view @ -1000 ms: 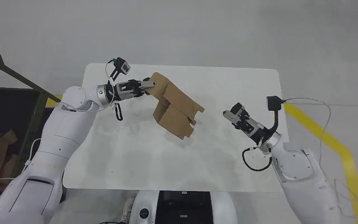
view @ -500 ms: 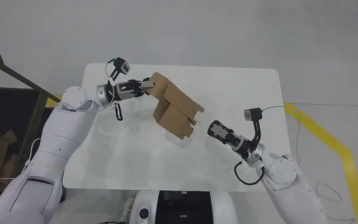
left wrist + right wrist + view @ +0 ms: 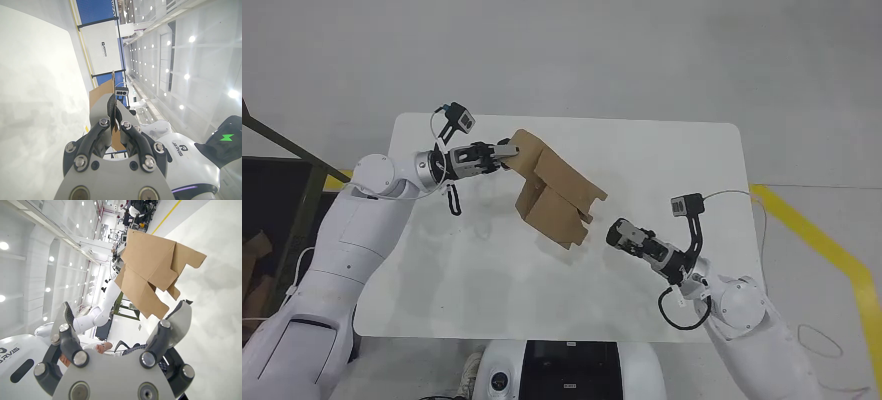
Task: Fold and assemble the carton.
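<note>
A brown cardboard carton (image 3: pixel 557 192), partly unfolded with loose flaps, hangs above the white table (image 3: pixel 662 150). My left gripper (image 3: pixel 510 153) is shut on the carton's far-left edge; in the left wrist view the cardboard edge (image 3: pixel 113 89) sits pinched between the fingers of the left gripper (image 3: pixel 114 106). My right gripper (image 3: pixel 614 236) stands open just right of the carton's lower flaps, not touching them. In the right wrist view the carton (image 3: pixel 151 270) hangs ahead of the right gripper (image 3: pixel 124 308), its lowest flap close to one fingertip.
The table's right edge borders a floor with a yellow line (image 3: pixel 822 250). A dark frame and boxes (image 3: pixel 262 230) stand off the table's left side. Bare tabletop lies in front of and behind the carton.
My right arm has swung in from the table's right side toward the carton, ending close to its lower flaps. The left arm and the carton have stayed still.
</note>
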